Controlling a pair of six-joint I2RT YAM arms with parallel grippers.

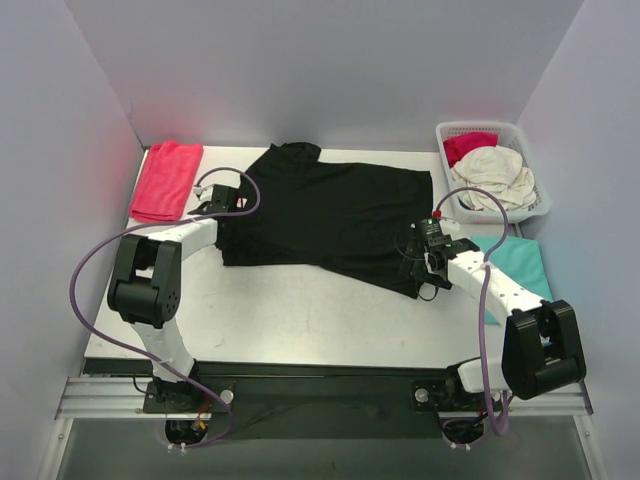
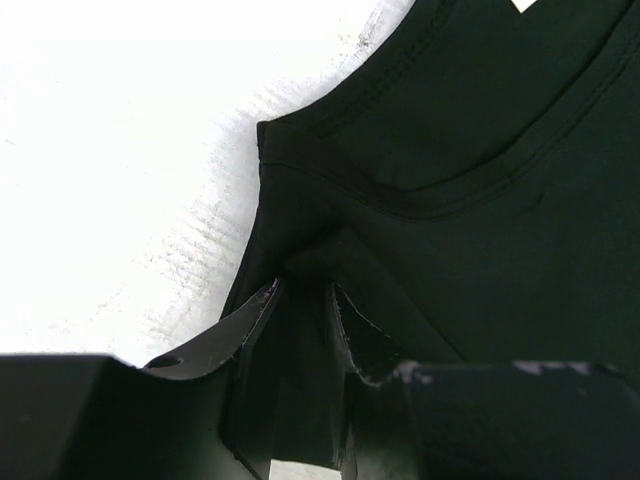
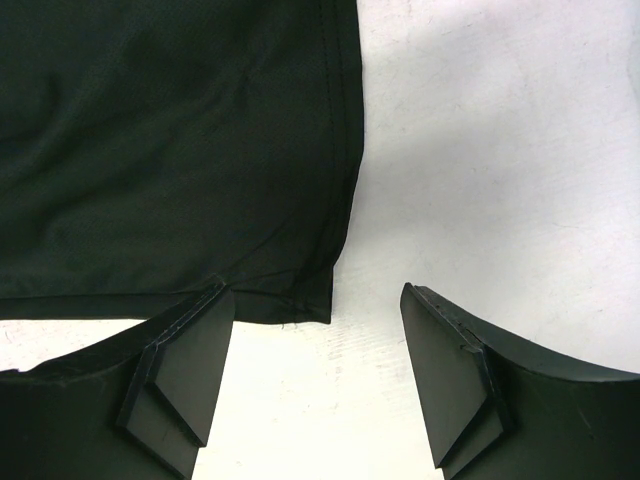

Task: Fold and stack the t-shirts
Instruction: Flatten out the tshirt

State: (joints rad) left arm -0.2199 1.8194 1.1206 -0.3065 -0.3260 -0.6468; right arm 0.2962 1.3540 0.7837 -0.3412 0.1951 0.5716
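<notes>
Black t-shirt (image 1: 330, 215) lies mostly flat on the worktop (image 1: 300, 310), left end effector (image 2: 302, 290) pinching its shoulder, right end effector (image 3: 315, 300) spread at its hem corner. Red t-shirt (image 1: 165, 180) and teal t-shirt (image 1: 520, 265) look folded; cream t-shirt (image 1: 495, 175) waits in the basket (image 1: 500, 126).

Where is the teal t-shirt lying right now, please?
In the top view, the teal t-shirt lies at the table's right edge, just below the white basket, beside the right arm.

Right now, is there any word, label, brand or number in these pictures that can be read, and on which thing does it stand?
No text can be read anywhere.
The black t-shirt is plain; a white scrap at its neck, perhaps a label, is cut off by the picture's edge and shows no letters.
</notes>
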